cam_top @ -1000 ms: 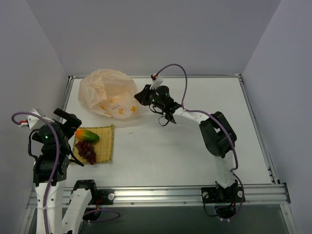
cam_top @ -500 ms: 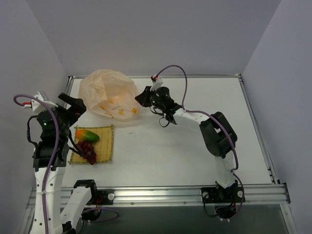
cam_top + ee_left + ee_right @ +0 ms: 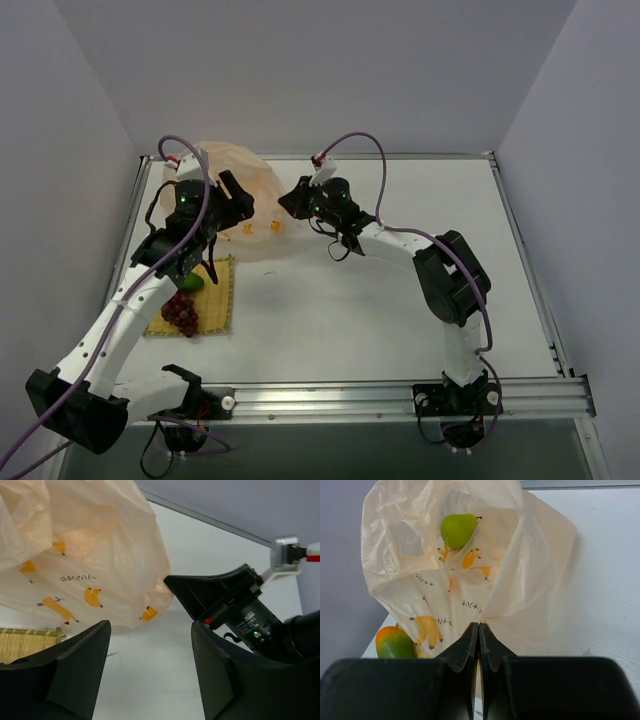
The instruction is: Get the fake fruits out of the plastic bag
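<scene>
The plastic bag (image 3: 205, 165) lies at the far left of the table, its near part hidden under my left arm. My right gripper (image 3: 287, 197) is shut on the bag's right edge (image 3: 520, 580), its jaws (image 3: 479, 625) pinching a fold. A yellow-green fruit (image 3: 457, 529) sits inside the open bag. My left gripper (image 3: 236, 196) is open and empty over the bag's front; its wrist view shows the bag (image 3: 75, 555) to the left of the jaws (image 3: 150, 630). A grape bunch (image 3: 181, 312) and an orange-green fruit (image 3: 190, 284) lie on the yellow mat (image 3: 218, 300).
The right gripper's black body (image 3: 220, 597) is close in front of my left fingers. The orange-green fruit (image 3: 394, 642) shows through beside the bag. Walls close in the far and left table edges.
My left arm has swung from the near-left corner, past the mat, up to the bag, with its gripper open. The right gripper has stayed shut on the bag's edge.
</scene>
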Robot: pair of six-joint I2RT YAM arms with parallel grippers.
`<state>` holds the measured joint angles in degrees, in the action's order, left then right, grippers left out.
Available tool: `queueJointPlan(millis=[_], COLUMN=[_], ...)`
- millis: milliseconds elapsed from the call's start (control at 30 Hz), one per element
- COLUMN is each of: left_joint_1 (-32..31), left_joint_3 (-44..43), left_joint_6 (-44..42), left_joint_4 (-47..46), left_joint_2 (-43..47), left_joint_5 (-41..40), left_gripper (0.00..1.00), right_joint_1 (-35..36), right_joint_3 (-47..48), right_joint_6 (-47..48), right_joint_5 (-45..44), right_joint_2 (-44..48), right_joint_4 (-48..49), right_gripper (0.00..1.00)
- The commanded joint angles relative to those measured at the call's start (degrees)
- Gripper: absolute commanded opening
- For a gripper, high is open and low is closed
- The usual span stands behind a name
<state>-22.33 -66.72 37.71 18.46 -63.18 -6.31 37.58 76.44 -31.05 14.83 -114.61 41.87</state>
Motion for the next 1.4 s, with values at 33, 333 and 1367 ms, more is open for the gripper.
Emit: queueJointPlan(millis=[33, 333, 1367], left_joint_1=[0.5, 2.0, 26.1], left_joint_3=[-5.5, -7.0, -19.6], left_joint_6=[-2.9, -6.4, -9.4], left_joint_4=[1.0, 0.0, -1.8], left_joint_2=[-4.3, -19.6, -43.2], left_joint_5=[-3.7, -12.8, -12.6], left_gripper=[0.52, 0.12, 0.66], right_joint_1=[0.3, 0.1, 5.4], right_joint_3=[-1.5, -3.8, -15.3], right_joint_6=[-0.1, -0.6, -2.3], right_joint_5=[-0.2, 0.3, -1.3], right_joint_2=[4.0, 4.9, 11.8], right_joint_4=[4.3, 6.6, 12.8], right_gripper=[0.0, 0.0, 0.0])
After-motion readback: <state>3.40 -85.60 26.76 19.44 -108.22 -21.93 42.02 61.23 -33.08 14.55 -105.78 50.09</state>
